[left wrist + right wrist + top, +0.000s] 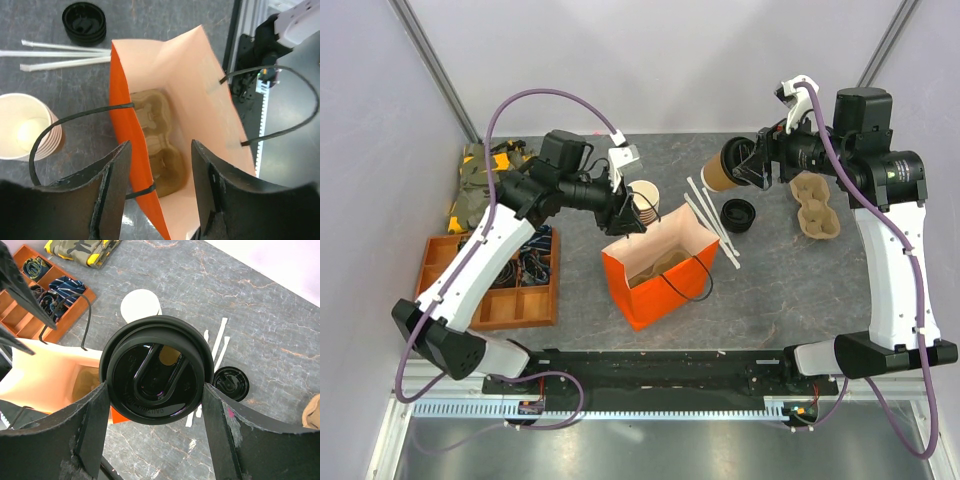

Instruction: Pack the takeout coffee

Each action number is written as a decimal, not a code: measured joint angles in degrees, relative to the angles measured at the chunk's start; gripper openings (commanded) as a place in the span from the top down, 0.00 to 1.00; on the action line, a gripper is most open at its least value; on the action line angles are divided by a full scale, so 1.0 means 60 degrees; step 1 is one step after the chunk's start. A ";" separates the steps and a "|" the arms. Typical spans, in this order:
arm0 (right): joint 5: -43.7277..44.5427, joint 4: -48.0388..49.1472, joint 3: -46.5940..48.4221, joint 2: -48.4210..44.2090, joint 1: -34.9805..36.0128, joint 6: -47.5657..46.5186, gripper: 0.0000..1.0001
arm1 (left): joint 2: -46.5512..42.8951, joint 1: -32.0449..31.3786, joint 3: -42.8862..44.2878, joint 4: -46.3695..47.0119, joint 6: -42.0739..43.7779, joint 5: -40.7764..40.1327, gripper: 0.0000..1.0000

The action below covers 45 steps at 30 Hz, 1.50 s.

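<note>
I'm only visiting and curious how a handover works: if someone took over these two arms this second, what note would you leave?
Right gripper: shut on the takeout coffee, gripping at the lid, with the cup tilted and well clear of the orange bag.
Left gripper: open, its jaws straddling one wall of the bag at its mouth.
The bag stands open on the table, with a cardboard cup carrier lying inside.
Done: the coffee is lidded and in hand.
Left: bring it over the bag, lower it in upright, probably into the carrier, then release.
</note>
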 measured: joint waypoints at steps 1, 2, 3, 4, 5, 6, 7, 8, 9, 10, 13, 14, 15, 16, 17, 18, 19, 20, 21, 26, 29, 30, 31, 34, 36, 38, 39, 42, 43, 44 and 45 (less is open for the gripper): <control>0.0000 0.0000 0.0000 0.0000 0.0004 0.0000 0.56 | 0.0051 -0.0073 0.0000 -0.0047 0.0036 -0.0193 0.44; 0.0000 0.0000 0.0000 0.0000 0.0015 0.0000 0.56 | 0.0109 -0.0113 -0.0004 -0.0091 0.0080 -0.0372 0.46; 0.0000 0.0000 0.0000 0.0000 0.0018 0.0004 0.56 | 0.0157 -0.0160 0.0000 -0.0127 0.0102 -0.0514 0.47; 0.0000 0.0000 0.0000 0.0000 0.0025 0.0004 0.56 | 0.0226 -0.0226 0.0000 -0.0164 0.0131 -0.0754 0.48; -0.0004 0.0000 -0.0004 0.0000 0.0029 0.0004 0.56 | 0.0284 -0.0288 0.0000 -0.0175 0.0149 -0.0943 0.48; -0.0004 0.0004 -0.0004 0.0000 0.0044 0.0004 0.56 | 0.0328 -0.0346 0.0000 -0.0175 0.0160 -0.1045 0.48; -0.0007 0.0004 -0.0004 0.0000 0.0044 0.0004 0.56 | 0.0372 -0.0441 0.0000 -0.0182 0.0168 -0.1213 0.48; -0.0007 0.0011 -0.0004 0.0000 0.0044 0.0004 0.56 | 0.0423 -0.0557 -0.0004 -0.0197 0.0186 -0.1362 0.47; -0.0007 0.0025 -0.0004 0.0000 0.0044 0.0004 0.56 | 0.0466 -0.0678 -0.0004 -0.0204 0.0200 -0.1490 0.48; -0.0011 0.0040 -0.0004 0.0000 0.0044 0.0004 0.56 | 0.0492 -0.0754 -0.0004 -0.0208 0.0215 -0.1555 0.54; -0.0011 0.0069 -0.0004 0.0000 0.0044 0.0011 0.56 | 0.0568 -0.0969 -0.0025 -0.0244 0.0240 -0.1727 0.76; -0.0011 0.0066 -0.0004 0.0000 0.0047 0.0029 0.56 | 0.0597 -0.1002 -0.0029 -0.0259 0.0248 -0.1763 0.81; -0.0011 0.0069 -0.0004 0.0000 0.0055 0.0036 0.56 | 0.0634 -0.1013 -0.0029 -0.0280 0.0229 -0.1803 0.85; -0.0011 0.0069 -0.0004 0.0000 0.0055 0.0040 0.56 | 0.0648 -0.1013 -0.0036 -0.0288 0.0175 -0.1858 0.93; -0.0011 0.0069 -0.0004 0.0000 0.0055 0.0044 0.56 | 0.0667 -0.1009 -0.0062 -0.0291 0.0120 -0.1898 0.96; -0.0011 0.0069 -0.0004 0.0000 0.0058 0.0044 0.56 | 0.0663 -0.1009 -0.0087 -0.0299 0.0033 -0.1912 0.98; -0.0011 0.0069 -0.0004 0.0000 0.0062 0.0044 0.56 | 0.0612 -0.0998 -0.0171 -0.0240 -0.0127 -0.1931 0.98; -0.0011 0.0069 -0.0007 0.0000 0.0062 0.0044 0.56 | 0.0543 -0.0998 -0.0259 -0.0208 -0.0255 -0.1927 0.98; -0.0011 0.0069 -0.0007 0.0000 0.0062 0.0040 0.56 | 0.0361 -0.1002 -0.0459 -0.0175 -0.0484 -0.1938 0.98; -0.0018 0.0080 -0.0007 0.0007 0.0080 0.0044 0.57 | -0.0546 -0.1005 -0.1042 -0.0215 -0.1534 -0.2120 0.98; -0.0036 0.0120 -0.0007 0.0036 0.0113 0.0044 0.57 | -0.1239 -0.1002 -0.1344 -0.0208 -0.2193 -0.2521 0.98; -0.0040 0.0135 -0.0007 0.0051 0.0135 0.0044 0.57 | -0.1519 -0.1002 -0.1450 -0.0219 -0.2397 -0.2710 0.98; -0.0047 0.0142 -0.0007 0.0062 0.0160 0.0044 0.57 | -0.1818 -0.1002 -0.1545 -0.0215 -0.2605 -0.2903 0.98; -0.0106 0.0138 -0.0011 0.0084 0.0189 0.0044 0.58 | -0.2444 -0.1024 -0.1698 -0.0215 -0.3053 -0.3344 0.98; -0.0157 0.0138 -0.0007 0.0080 0.0229 0.0040 0.58 | -0.2677 -0.1151 -0.1745 -0.0215 -0.3330 -0.3829 0.98; -0.0197 0.0135 -0.0011 0.0080 0.0280 0.0040 0.58 | -0.2765 -0.1330 -0.1796 -0.0189 -0.3577 -0.4350 0.98; -0.0204 0.0135 -0.0015 0.0080 0.0313 0.0036 0.58 | -0.2787 -0.1406 -0.1861 -0.0160 -0.3712 -0.4590 0.98; -0.0233 0.0113 -0.0033 0.0076 0.0382 0.0018 0.58 | -0.2892 -0.1690 -0.2259 -0.0004 -0.4098 -0.5377 0.98; -0.0248 0.0095 -0.0062 0.0062 0.0404 -0.0011 0.58 | -0.2932 -0.1810 -0.2419 0.0055 -0.4222 -0.5577 0.98; -0.0270 0.0069 -0.0102 0.0044 0.0426 -0.0022 0.58 | -0.2976 -0.1912 -0.2568 0.0095 -0.4357 -0.5774 0.98; -0.0299 0.0040 -0.0168 0.0007 0.0441 -0.0044 0.59 | -0.3020 -0.1985 -0.2707 0.0131 -0.4477 -0.5923 0.98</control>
